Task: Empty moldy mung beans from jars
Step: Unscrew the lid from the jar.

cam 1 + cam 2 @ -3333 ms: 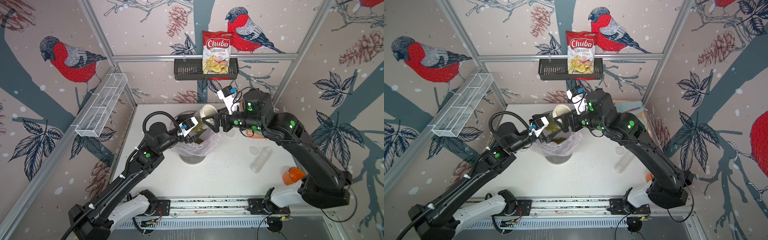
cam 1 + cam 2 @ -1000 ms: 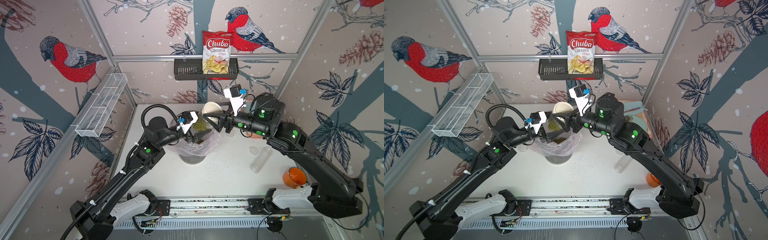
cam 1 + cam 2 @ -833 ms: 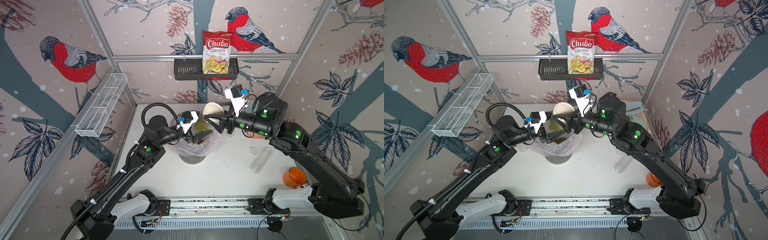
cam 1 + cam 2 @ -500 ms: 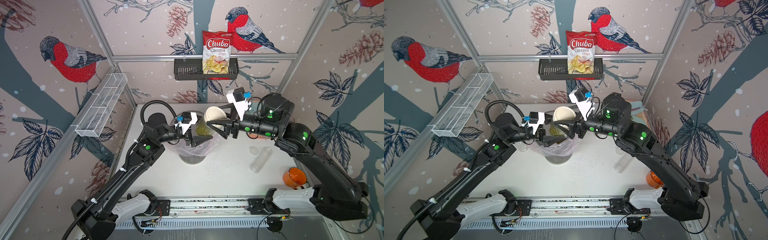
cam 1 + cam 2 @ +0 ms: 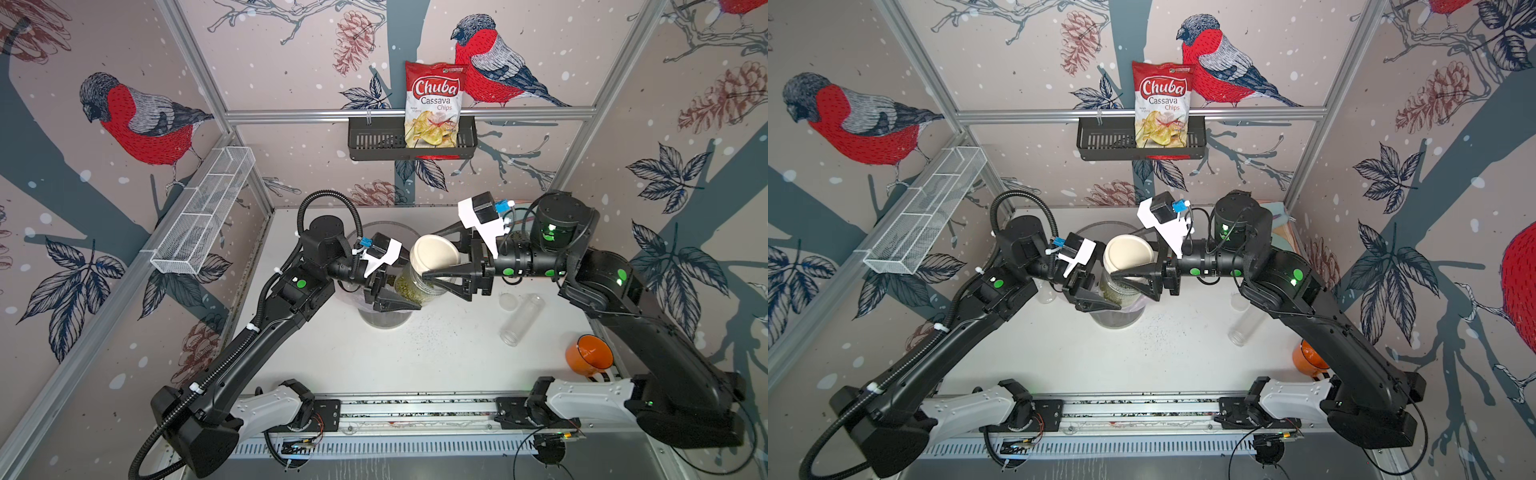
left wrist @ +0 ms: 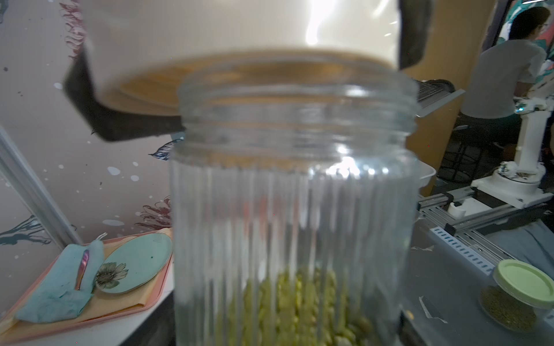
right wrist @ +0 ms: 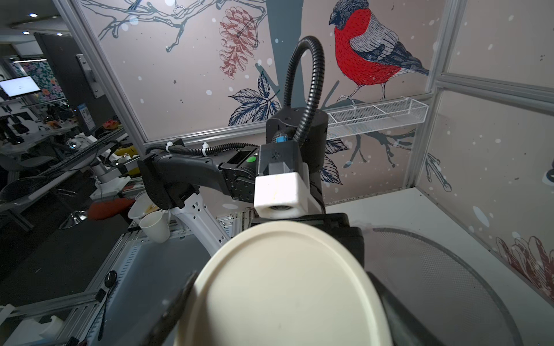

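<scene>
Left tool (image 5: pixel 405 291) is clamped on the ribbed jar (image 6: pixel 293 209), one finger on each side of the glass, and holds it nearly upright. Right tool (image 5: pixel 436 257) is closed across the cream lid (image 7: pixel 284 287), gripping it by the rim. Change noted: a few seconds back the jar leaned toward the right tool with the lid against its mouth. Now the jar still leans slightly that way and the lid is just off its mouth. In the left wrist view the lid's underside shows just above the threaded neck and offset to one side, not seated. The mouth is therefore open. The mung beans (image 6: pixel 299 305) lie in the bottom of the jar, between the left tool's fingers, well below the neck. None appear to be pouring. The bin (image 5: pixel 1117 318) stands directly beneath the left tool. A few stray grains (image 5: pixel 432 328) dot the table (image 5: pixel 415 361) below the gap between the two tools. An empty tube jar (image 5: pixel 521 318) lies on its side below the right tool's wrist, with the orange mug (image 5: pixel 589 357) further out along that arm. Judgement: uncapping looks done, and the left tool still has to tip the jar over the bin, with the right tool moving the lid clear.
</scene>
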`<action>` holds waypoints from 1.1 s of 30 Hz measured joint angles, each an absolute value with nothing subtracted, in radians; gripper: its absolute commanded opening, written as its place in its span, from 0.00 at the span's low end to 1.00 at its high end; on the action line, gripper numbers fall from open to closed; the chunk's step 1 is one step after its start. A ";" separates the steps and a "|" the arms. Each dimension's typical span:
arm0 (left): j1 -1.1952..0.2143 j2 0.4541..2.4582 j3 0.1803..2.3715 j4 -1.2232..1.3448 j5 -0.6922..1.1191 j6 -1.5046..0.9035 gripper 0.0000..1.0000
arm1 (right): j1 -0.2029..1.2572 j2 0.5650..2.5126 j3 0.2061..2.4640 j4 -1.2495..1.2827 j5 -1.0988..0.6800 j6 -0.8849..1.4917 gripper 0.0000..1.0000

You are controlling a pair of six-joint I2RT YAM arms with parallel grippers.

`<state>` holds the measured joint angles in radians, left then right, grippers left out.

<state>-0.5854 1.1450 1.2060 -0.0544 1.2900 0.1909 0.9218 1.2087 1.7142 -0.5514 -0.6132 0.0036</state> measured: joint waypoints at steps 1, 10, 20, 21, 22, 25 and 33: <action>-0.585 1.146 1.208 -0.062 1.295 0.195 0.00 | 0.921 1.209 1.712 -0.550 -0.616 0.004 0.74; -0.585 1.149 1.211 -0.065 1.272 0.209 0.00 | 0.903 1.217 1.721 -0.547 -0.617 0.004 0.69; -0.566 1.138 1.188 -0.028 1.166 0.205 0.00 | 0.881 1.172 1.729 -0.506 -0.576 0.043 0.69; -0.564 1.137 1.186 -0.025 1.154 0.204 0.00 | 0.876 1.170 1.729 -0.502 -0.570 0.054 0.69; -0.561 1.135 1.186 -0.022 1.145 0.197 0.00 | 0.870 1.168 1.729 -0.501 -0.556 0.054 0.69; -0.555 1.130 1.184 -0.004 1.118 0.187 0.00 | 0.844 1.163 1.729 -0.498 -0.512 0.080 0.67; -0.527 1.098 1.163 0.065 0.996 0.164 0.00 | 0.731 1.150 1.738 -0.462 -0.400 0.136 0.69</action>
